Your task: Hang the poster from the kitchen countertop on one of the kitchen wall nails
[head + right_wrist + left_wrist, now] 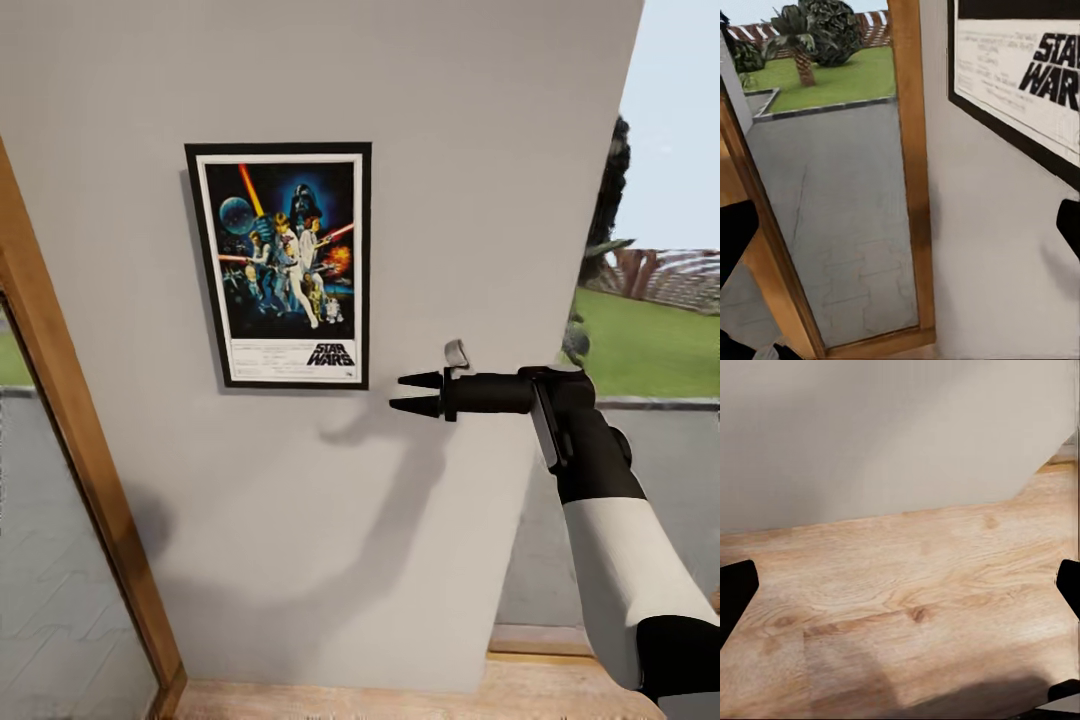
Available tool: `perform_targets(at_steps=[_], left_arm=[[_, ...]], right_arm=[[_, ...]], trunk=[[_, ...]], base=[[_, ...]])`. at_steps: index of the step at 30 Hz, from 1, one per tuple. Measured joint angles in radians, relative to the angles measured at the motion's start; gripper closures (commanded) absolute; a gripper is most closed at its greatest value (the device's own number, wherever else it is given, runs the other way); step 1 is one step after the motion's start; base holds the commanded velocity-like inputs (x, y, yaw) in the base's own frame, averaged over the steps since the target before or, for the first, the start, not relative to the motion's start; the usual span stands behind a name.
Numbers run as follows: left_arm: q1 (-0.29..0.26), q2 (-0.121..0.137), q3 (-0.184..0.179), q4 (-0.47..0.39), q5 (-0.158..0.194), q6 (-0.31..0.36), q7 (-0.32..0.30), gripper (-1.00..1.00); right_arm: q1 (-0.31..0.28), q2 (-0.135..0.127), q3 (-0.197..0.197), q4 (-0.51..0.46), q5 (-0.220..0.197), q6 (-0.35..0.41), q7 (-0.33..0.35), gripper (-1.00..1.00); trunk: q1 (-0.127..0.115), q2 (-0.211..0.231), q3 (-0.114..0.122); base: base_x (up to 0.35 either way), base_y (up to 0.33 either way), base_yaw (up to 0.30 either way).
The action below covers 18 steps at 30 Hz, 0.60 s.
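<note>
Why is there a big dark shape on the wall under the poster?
In the head view it is a shadow: the right hand and its arm block the light, darkening the wall below the poster. In the left wrist view, another soft shadow crosses the wooden floor.

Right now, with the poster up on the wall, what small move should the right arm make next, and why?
Probably draw the right pincer straight back. The poster hangs flat on the wall, and the open, empty pincer sits just off its lower corner.
</note>
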Motion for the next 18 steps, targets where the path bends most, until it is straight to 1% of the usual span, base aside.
perform_targets(at_steps=[5,6,7,8,10,11,12,13,14,15,18], left_arm=[[0.000,0.000,0.000,0.000,0.000,0.000,-0.001,-1.00],[0.000,0.000,0.000,0.000,0.001,0.000,-0.001,-1.00],[0.000,0.001,0.004,-0.002,0.003,-0.002,-0.006,-1.00],[0.000,0.001,0.005,-0.002,0.004,-0.002,-0.007,-1.00],[0.000,0.001,0.006,-0.002,0.006,-0.002,-0.008,-1.00],[0.000,0.002,0.013,-0.002,0.009,-0.001,-0.010,-1.00],[0.000,0.002,0.016,-0.002,0.009,0.000,-0.010,-1.00],[0.000,0.003,0.022,-0.001,0.010,0.000,-0.010,-1.00],[0.000,0.003,0.026,-0.001,0.010,0.000,-0.010,-1.00],[0.000,0.003,0.033,0.000,0.010,0.001,-0.011,-1.00],[0.000,0.002,0.044,0.001,0.010,0.002,-0.011,-1.00]], right_arm=[[0.003,0.000,0.000,0.001,-0.003,0.000,0.001,-1.00],[0.022,0.000,-0.003,-0.001,-0.004,-0.001,0.000,-1.00],[0.114,-0.001,-0.108,-0.007,-0.009,-0.012,0.003,-1.00],[0.182,-0.001,-0.146,-0.008,-0.009,-0.022,0.005,-1.00],[0.219,-0.001,-0.174,-0.011,-0.010,-0.047,0.006,-1.00],[0.312,-0.002,-0.247,-0.019,-0.009,-0.153,0.007,-1.00],[0.407,-0.003,-0.271,-0.018,-0.008,-0.178,0.006,-1.00],[0.440,-0.004,-0.312,-0.016,-0.006,-0.216,0.006,-1.00],[0.467,-0.005,-0.332,-0.015,-0.005,-0.234,0.005,-1.00],[0.518,-0.006,-0.365,-0.007,-0.002,-0.265,0.003,-1.00],[0.604,-0.008,-0.412,0.025,0.000,-0.310,0.001,-1.00]], trunk=[[0.000,0.000,0.000],[0.000,0.000,0.000],[-0.001,-0.001,0.000],[0.000,0.000,0.000],[0.000,0.000,0.000],[-0.001,0.000,0.000],[0.000,0.000,0.000],[-0.001,0.000,0.000],[-0.001,0.000,0.000],[-0.001,0.000,0.000],[-0.001,0.000,0.000]], base=[[-0.323,-0.093,0.000],[-0.128,-0.028,0.000],[-0.082,-0.018,0.000],[-0.065,-0.014,0.000],[-0.035,-0.008,0.000],[-0.014,-0.003,0.000],[-0.009,-0.002,0.000],[-0.007,-0.002,0.000],[-0.004,-0.001,0.000],[-0.004,-0.001,0.000],[-0.002,0.000,0.000]])
